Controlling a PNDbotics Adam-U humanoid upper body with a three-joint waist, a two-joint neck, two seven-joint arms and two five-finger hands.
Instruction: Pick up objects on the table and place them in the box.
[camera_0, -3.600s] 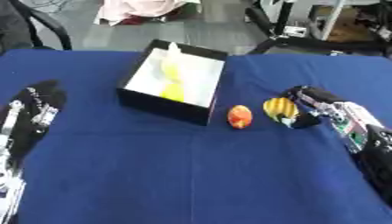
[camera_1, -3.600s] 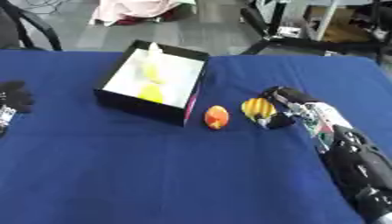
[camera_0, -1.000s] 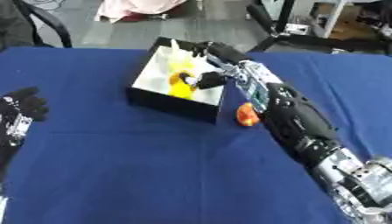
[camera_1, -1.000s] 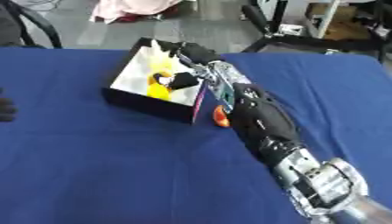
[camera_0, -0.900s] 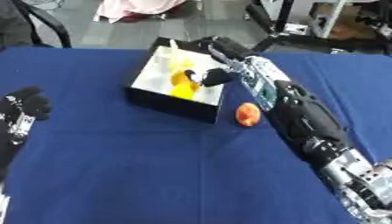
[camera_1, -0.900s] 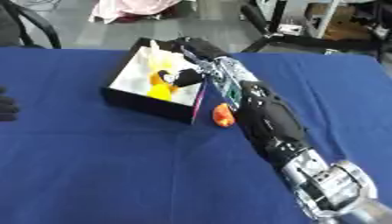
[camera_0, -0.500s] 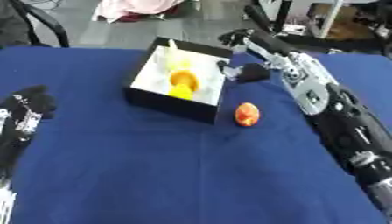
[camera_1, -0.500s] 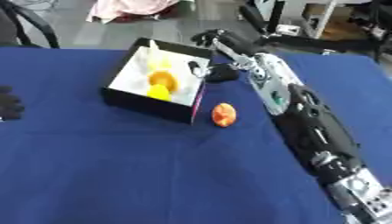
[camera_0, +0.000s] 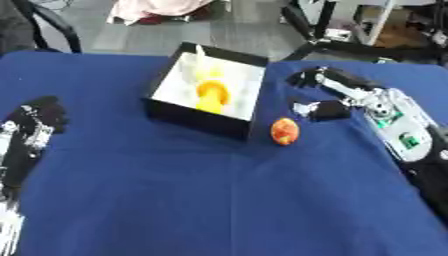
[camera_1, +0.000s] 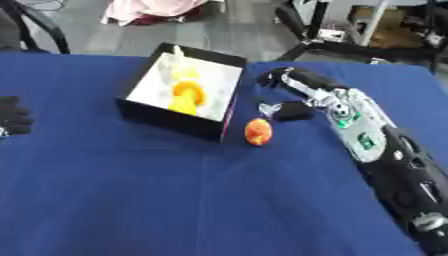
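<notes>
A black box (camera_0: 194, 119) with a white inside stands on the blue table (camera_0: 201, 195) at the back middle. Yellow things (camera_0: 211, 93) lie in it, one of them a rounded orange-yellow piece. A small orange-red fruit (camera_0: 284, 131) lies on the cloth just right of the box's front corner. My right hand (camera_1: 329, 100) hovers open to the right of the box, behind the fruit, its fingers pointing left and holding nothing. My left hand (camera_0: 37, 119) is held open above the table's left edge.
Beyond the table's far edge are a dark chair (camera_0: 52, 22), a pink cloth (camera_0: 162, 7) on the floor and black stand legs (camera_0: 332, 42). My right forearm (camera_1: 394, 170) lies across the table's right side.
My right hand brought the yellow fruit from the table over the box, let it go inside, and drew back to the right. The left hand moved little.
</notes>
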